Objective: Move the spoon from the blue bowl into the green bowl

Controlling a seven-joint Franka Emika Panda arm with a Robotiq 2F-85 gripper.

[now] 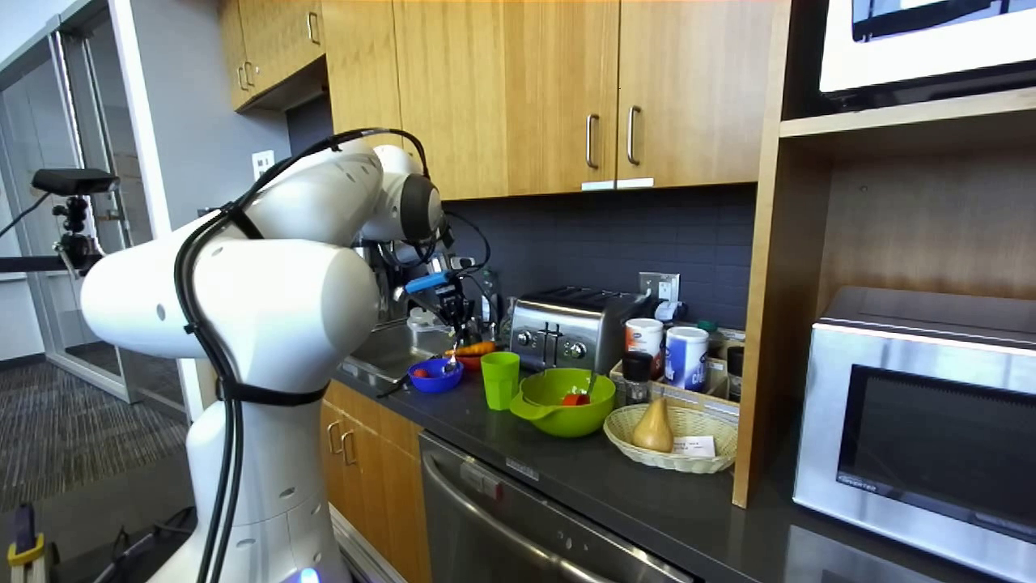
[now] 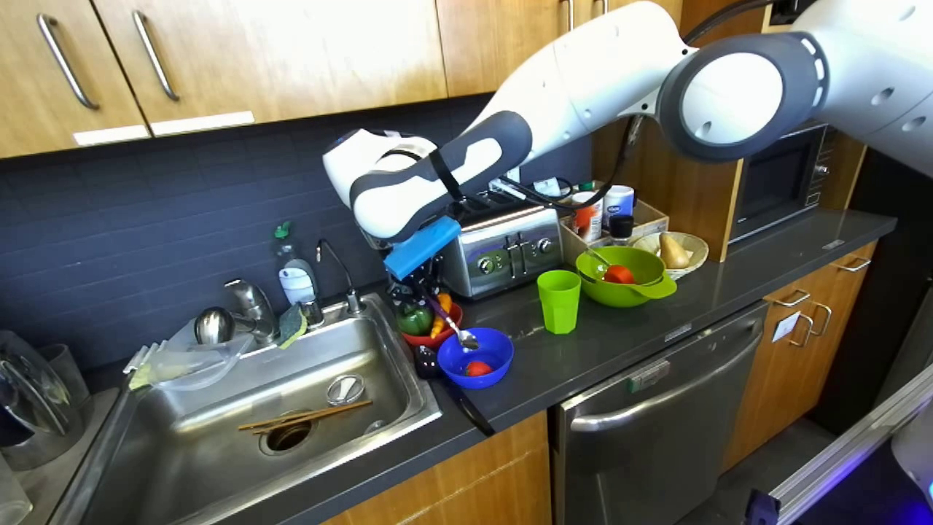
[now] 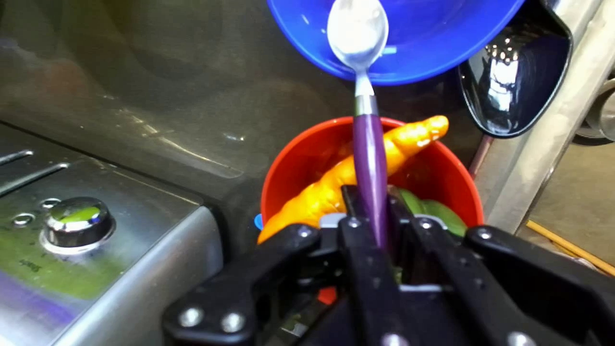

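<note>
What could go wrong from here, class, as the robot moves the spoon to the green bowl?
The claw grips the spoon by its purple handle, so it might twist or slip loose. The spoon's head is over the blue bowl and could snag the rim on leaving. The green cup stands between the blue bowl and the green bowl, so a low path might topple it.

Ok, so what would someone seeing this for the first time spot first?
Probably the big white robot arm, hanging over the dark counter. Then the purple-handled spoon, gripped in the black jaws, its shiny end over or in the blue bowl. Next comes the bright green bowl, near the green cup.
</note>
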